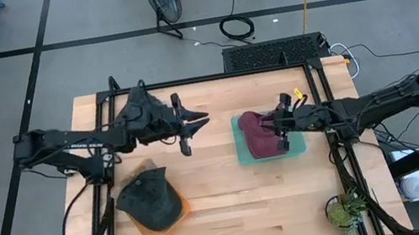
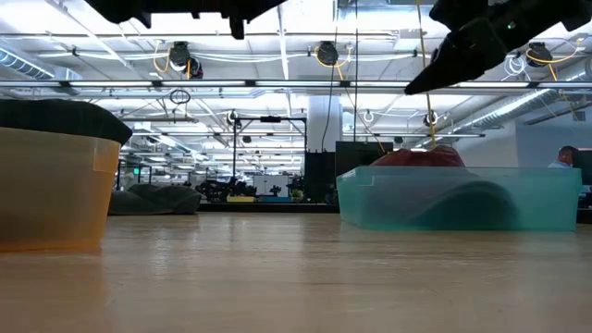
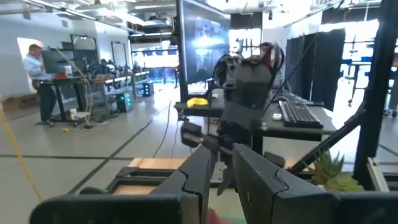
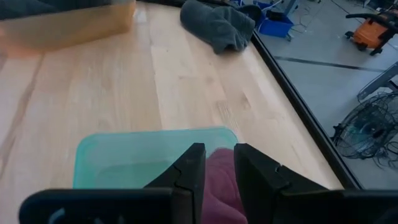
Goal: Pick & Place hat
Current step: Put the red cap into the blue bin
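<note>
On the right half of the wooden tabletop (image 1: 233,207), seen from above, a teal bin (image 1: 243,151) holds a maroon hat (image 1: 258,135); the low view shows the hat's crown (image 2: 421,157) rising just over the bin's translucent wall (image 2: 462,199). The right gripper (image 1: 283,125) hangs directly over this bin, raised clear of it in the low view (image 2: 467,51). In its own wrist view the two dark fingers (image 4: 189,171) stand a narrow gap apart with nothing between them, the maroon hat (image 4: 217,186) lying below them inside the teal bin (image 4: 124,152).

The left gripper (image 1: 192,126) is held high over the middle of the tabletop, well apart from both bins and pointing toward the right arm. Its fingers (image 3: 202,171) likewise show a narrow gap and hold nothing; the right arm's wrist appears beyond them.

At the front left of the tabletop an orange bin (image 1: 160,228) carries a dark grey hat (image 1: 149,199), which covers most of the bin's top. A small potted plant (image 1: 346,210) stands near the front right corner.
</note>
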`<action>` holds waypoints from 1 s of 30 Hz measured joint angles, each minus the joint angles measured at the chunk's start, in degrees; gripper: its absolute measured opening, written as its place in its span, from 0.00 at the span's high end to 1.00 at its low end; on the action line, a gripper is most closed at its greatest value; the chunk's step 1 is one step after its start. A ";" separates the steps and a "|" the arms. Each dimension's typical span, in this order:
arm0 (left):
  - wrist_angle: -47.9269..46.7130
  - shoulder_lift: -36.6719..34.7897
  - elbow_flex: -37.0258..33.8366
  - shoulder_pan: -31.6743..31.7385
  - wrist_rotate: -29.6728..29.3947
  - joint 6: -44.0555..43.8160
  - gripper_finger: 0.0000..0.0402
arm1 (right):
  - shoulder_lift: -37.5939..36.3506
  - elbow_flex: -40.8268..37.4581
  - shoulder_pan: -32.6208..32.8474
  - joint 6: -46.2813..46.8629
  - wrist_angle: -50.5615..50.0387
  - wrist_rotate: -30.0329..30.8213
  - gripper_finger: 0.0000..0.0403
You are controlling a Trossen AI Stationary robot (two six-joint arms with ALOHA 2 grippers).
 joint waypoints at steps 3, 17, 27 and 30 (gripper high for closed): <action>0.29 0.96 1.54 0.87 1.47 -0.06 0.82 | 0.02 0.00 -0.06 -0.43 -0.90 -0.02 0.82; -4.18 1.08 2.58 1.51 2.95 2.87 0.82 | 0.02 0.00 -0.30 -10.30 8.80 -0.07 0.82; 1.32 1.03 2.58 2.07 2.90 2.97 0.82 | 0.02 0.00 -0.21 -5.11 9.50 -0.22 0.82; 1.32 1.03 2.58 2.05 2.98 1.60 0.82 | 0.04 0.00 -0.21 -2.07 8.77 -0.22 0.82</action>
